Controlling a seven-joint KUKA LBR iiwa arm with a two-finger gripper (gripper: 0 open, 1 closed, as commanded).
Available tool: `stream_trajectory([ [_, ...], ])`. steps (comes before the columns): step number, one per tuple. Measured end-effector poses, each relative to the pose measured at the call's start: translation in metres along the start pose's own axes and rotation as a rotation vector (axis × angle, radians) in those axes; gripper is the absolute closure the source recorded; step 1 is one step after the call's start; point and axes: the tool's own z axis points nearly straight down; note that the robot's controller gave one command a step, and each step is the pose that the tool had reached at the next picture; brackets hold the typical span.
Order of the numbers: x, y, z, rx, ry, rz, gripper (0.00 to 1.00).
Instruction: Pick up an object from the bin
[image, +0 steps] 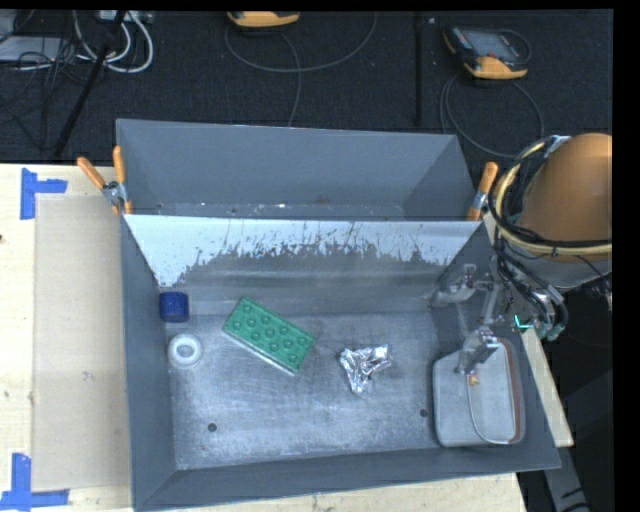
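grey flat pad (478, 408) with a reddish rim, far end right under the gripper (474, 340), long axis near-to-far | can't tell how open the gripper is, nothing visibly held | scuffed grey bin (300, 428) | away from the gripper: foil wad (363, 367), green studded brick (268, 337), white ring (185, 350), blue cap (174, 306) | dark floor (380, 85) beyond

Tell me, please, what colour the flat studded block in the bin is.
Green. The studded block shows best in the camera view, left of the bin's middle.

Dark carpeted floor (350, 95) w/ loose cables (132, 48) strewn about.
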Motion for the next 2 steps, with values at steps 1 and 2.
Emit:
stream_trajectory([
  [1,0.005,0.091,0.139,0.006,-0.013,-0.448,0.00],
  [2,-0.022,0.085,0.111,0.004,-0.012,-0.541,0.00],
])
